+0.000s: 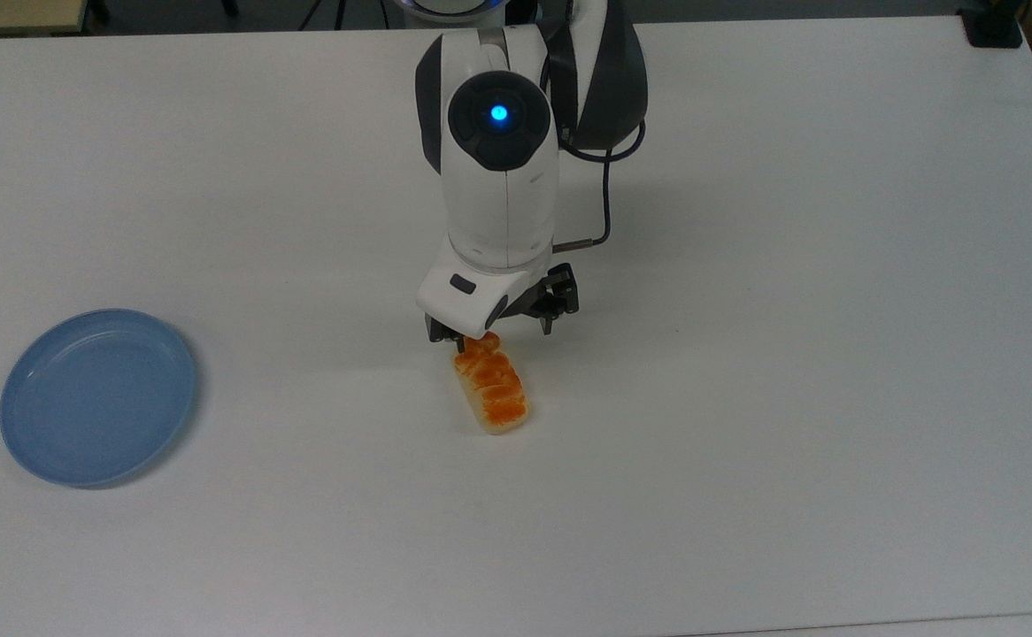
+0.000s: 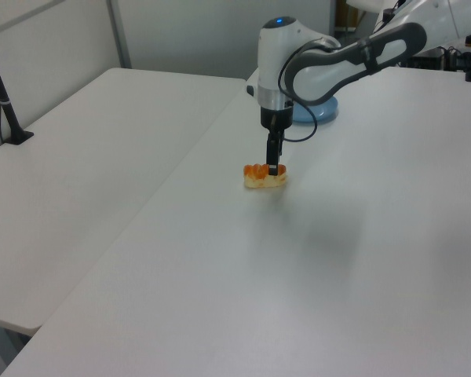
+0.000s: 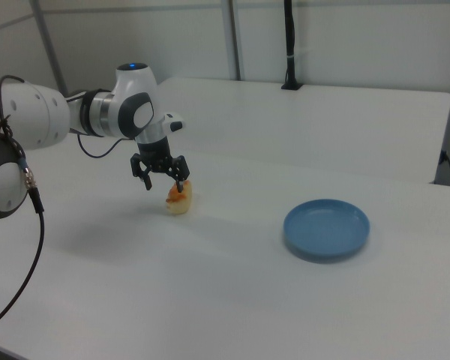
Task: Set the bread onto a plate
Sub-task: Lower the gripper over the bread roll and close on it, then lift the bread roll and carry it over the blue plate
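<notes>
One bread [image 1: 491, 384] and one plate [image 1: 97, 395] lie well apart on a bare white counter [image 1: 790, 310] beside a second white table [image 2: 86, 149], with one gripper [image 1: 498, 334], spread wide and holding nothing, poised above the bread's end.

tool [image 2: 272, 168] just above bread [image 2: 264, 177]
</notes>
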